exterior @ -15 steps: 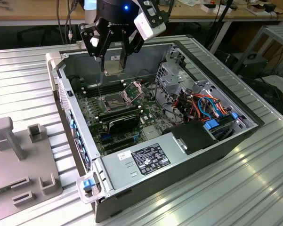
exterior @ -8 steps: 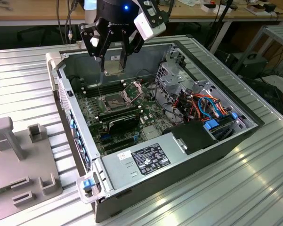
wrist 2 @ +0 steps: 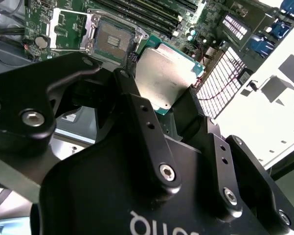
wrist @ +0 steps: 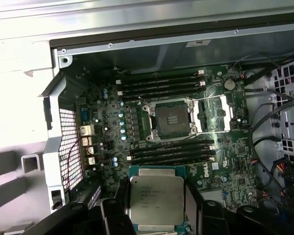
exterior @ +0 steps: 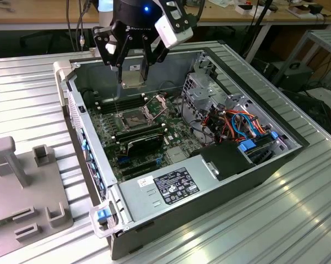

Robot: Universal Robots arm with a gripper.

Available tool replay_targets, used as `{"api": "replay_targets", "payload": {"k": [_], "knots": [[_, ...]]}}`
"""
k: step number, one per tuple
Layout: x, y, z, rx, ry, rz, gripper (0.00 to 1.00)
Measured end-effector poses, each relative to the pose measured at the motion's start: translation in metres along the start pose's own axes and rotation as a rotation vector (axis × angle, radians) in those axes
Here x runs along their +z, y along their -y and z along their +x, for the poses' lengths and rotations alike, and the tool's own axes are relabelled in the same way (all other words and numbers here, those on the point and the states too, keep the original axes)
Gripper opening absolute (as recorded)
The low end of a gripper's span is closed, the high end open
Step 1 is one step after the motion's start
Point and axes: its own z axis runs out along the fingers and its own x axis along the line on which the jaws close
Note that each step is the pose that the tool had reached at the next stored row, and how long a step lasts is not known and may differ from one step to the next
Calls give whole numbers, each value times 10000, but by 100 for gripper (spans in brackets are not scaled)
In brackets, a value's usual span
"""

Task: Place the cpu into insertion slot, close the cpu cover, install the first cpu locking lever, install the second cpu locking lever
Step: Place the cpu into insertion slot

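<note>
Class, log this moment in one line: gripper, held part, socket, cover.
gripper shut on small silver-grey square cpu | cpu above motherboard, not seated | dark-grey square insertion slot empty | brownish metal cpu cover open

Ribbed silvery metal table under bright even light, wooden workbench running behind its far edge, dark cables trailing off the bench, grey metal shelf frame beyond the table's far corner on the exterior view's right
</note>
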Motion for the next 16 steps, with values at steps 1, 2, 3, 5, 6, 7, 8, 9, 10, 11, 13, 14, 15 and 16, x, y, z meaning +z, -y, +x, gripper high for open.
{"api": "replay_targets", "payload": {"k": [1,2,3,5,6,7,8,9,10,11,13,14,15,16], "knots": [[0,0,0,79,4,2,55],[1,0,0,171,8,4,55],[1,0,0,269,13,6,55],[2,0,0,442,20,10,55],[2,0,-1,587,27,13,55],[3,0,-1,753,34,17,55],[3,0,-1,813,37,19,55],[3,0,-2,853,39,19,55],[3,-1,-2,901,41,21,55],[3,0,-2,948,43,22,55],[4,-1,-4,1086,49,25,55],[4,-1,-4,1181,53,27,55],[5,0,-4,1261,57,29,55],[5,0,-4,1332,60,30,55]]}}
